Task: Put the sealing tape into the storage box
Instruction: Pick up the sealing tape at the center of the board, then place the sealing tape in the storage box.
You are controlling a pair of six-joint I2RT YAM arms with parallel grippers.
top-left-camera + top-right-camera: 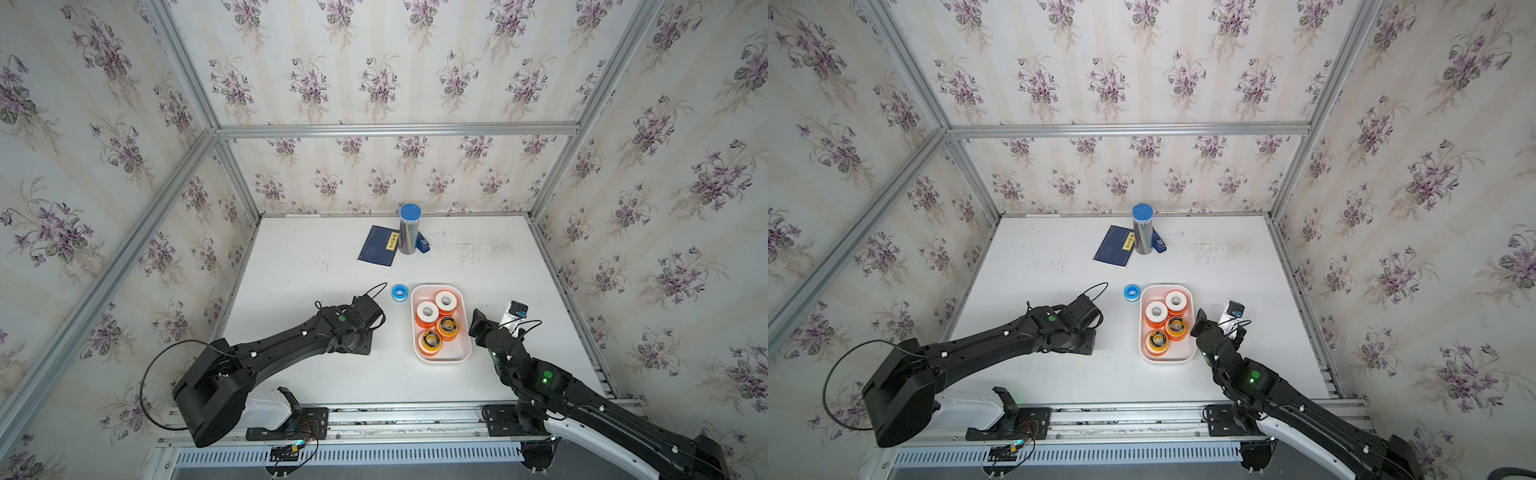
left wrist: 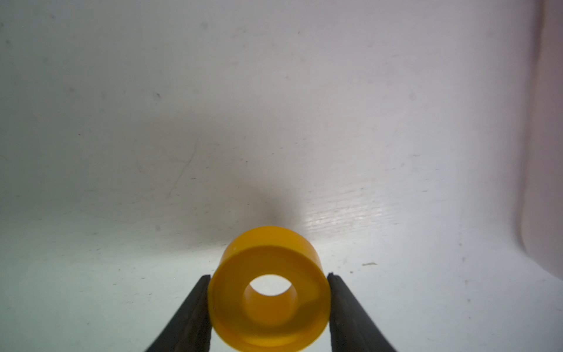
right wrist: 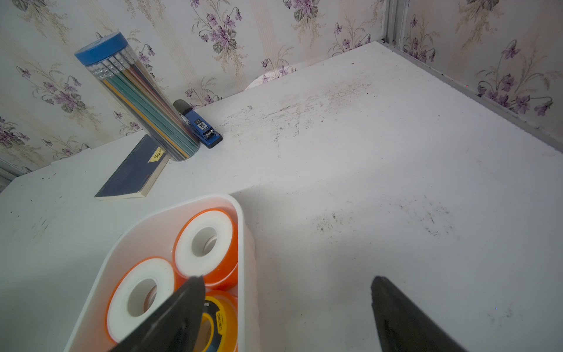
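The left gripper (image 2: 269, 275) has its jaws closed against both sides of a plain yellow plastic tape roll (image 2: 268, 243) over the tabletop (image 1: 316, 270). This is left of the shallow white plastic storage box (image 1: 441, 360), which holds four tape rolls (image 1: 428, 311) near the front edge. The right gripper (image 3: 286, 280) gapes wide and empty beside the box.

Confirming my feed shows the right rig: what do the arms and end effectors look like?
The left arm and right arm are blocky black links with white cable clips, green status lights and white base housings. A thin black cable loops off the left arm. The left end effector and right end effector each have two tapered black fingers.
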